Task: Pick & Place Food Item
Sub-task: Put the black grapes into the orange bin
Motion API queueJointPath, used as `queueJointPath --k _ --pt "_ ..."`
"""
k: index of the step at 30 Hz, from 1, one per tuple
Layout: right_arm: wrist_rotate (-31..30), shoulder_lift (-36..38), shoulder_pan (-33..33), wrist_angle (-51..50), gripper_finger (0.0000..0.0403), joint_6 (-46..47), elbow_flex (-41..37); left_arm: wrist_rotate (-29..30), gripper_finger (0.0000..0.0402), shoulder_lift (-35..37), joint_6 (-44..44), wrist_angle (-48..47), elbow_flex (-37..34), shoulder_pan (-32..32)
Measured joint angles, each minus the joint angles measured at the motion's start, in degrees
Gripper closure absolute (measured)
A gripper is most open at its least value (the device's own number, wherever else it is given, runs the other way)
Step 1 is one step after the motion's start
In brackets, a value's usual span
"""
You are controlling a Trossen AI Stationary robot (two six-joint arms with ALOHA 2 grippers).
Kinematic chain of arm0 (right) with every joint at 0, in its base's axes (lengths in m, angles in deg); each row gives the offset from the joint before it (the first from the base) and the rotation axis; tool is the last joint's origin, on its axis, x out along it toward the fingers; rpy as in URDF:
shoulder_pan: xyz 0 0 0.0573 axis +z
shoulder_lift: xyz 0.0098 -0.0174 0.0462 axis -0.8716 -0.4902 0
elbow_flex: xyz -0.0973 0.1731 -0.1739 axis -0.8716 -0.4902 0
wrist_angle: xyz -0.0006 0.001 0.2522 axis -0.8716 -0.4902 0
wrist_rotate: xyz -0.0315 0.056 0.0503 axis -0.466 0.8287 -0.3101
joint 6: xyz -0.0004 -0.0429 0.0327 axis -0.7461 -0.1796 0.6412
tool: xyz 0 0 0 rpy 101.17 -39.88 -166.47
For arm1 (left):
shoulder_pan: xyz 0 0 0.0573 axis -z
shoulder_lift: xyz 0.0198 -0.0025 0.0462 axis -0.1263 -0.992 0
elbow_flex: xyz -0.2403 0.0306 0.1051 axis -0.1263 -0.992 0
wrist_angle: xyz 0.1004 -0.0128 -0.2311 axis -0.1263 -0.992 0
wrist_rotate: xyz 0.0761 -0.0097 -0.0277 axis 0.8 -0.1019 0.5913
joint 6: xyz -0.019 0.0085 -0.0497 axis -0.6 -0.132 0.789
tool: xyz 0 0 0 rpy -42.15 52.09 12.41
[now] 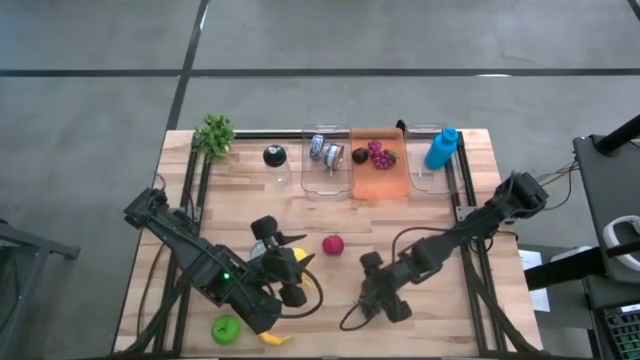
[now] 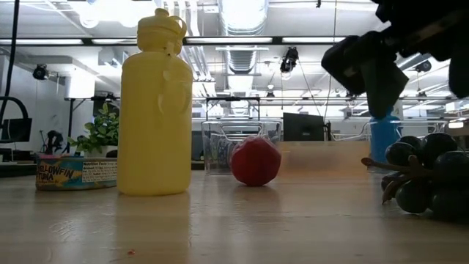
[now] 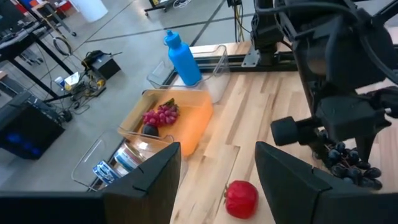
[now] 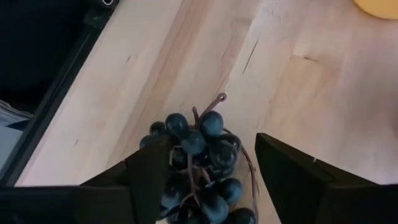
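A bunch of dark grapes lies on the wooden table near its front, also seen in the low view. My right gripper comes down over it, open, one finger on each side of the bunch; from above it hides the grapes. A red fruit rests on the table mid-way. My left gripper hovers open with nothing between its fingers, high over the yellow bottle. An orange tray at the far edge holds purple grapes. My right gripper straddles the grape bunch from above, slanting down, with the grapes lying on the table. One finger stands right against the bunch's edge, and the other shows a gap. I cannot tell whether either finger touches the grapes.
Clear trays flank the orange one: one with cans, one with a blue bottle. A clear bottle with a black lid and a plant stand far left. A green fruit and a yellow fruit lie at the near edge, a tuna can beside the bottle.
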Motion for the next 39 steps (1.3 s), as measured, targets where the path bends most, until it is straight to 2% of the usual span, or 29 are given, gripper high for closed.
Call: queueJointPath --k 14,34,39 --pt "0.02 -2.55 0.02 1.73 0.0242 -1.31 -0.69 0.0 0.0192 0.0 0.0 0.35 0.0 0.26" --pt "-0.16 -4.06 0.02 3.09 0.0386 -4.41 -1.14 -0.04 0.0192 0.0 -0.11 0.35 0.0 0.37" --pt "-0.16 -4.06 0.02 2.85 0.0393 -4.85 -0.99 -0.04 0.0192 0.0 -0.4 0.35 0.0 0.37"
